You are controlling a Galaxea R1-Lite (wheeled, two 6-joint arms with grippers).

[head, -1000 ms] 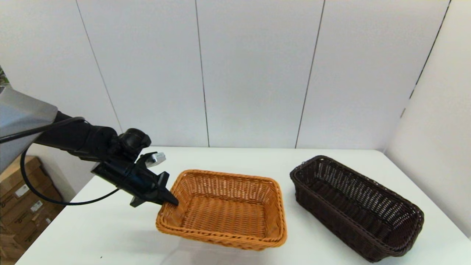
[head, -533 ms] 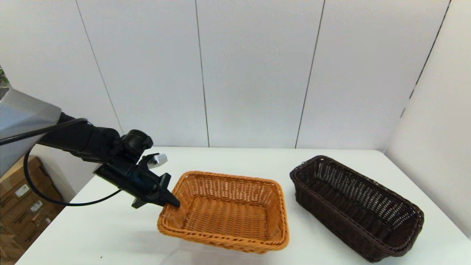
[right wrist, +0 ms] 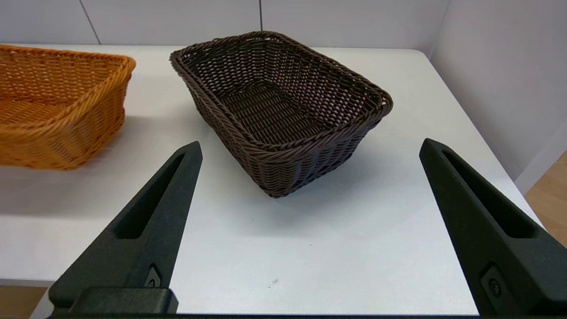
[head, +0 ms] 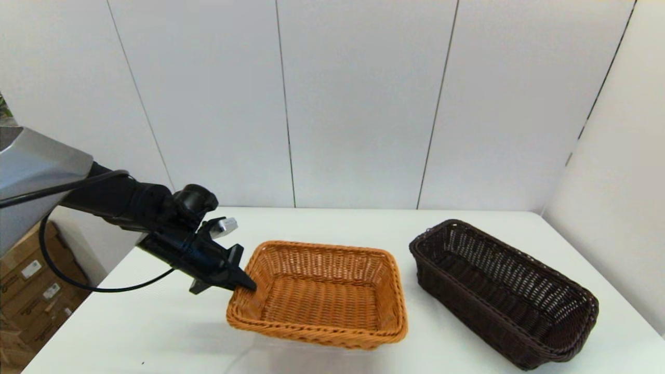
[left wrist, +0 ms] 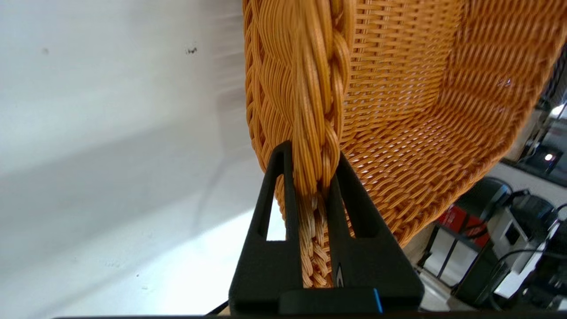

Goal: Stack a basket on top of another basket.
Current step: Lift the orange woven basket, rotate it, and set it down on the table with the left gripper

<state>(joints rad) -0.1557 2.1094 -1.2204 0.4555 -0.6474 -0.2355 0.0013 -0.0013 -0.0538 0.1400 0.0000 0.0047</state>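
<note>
Left wrist view shows the left gripper [left wrist: 310, 177] clamped on the orange basket's [head: 319, 296] braided rim at its left end, lifted off the table [head: 156, 327]. Light, stiff wicker; rim grip suits. Dark basket [head: 501, 291] sits near the right edge. Right gripper [right wrist: 310, 155] hangs wide open, empty.

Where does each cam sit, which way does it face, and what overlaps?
Head: on the robot's head, looking forward and down at the table; left arm shows, left end effector on the orange-tan basket, dark brown basket to its right.
Left wrist: behind the fingers, clamped on the orange rim.
Right wrist: right end effector open, facing the dark basket across the table.
Shared: all three show the orange basket; head and right wrist share both.
</note>
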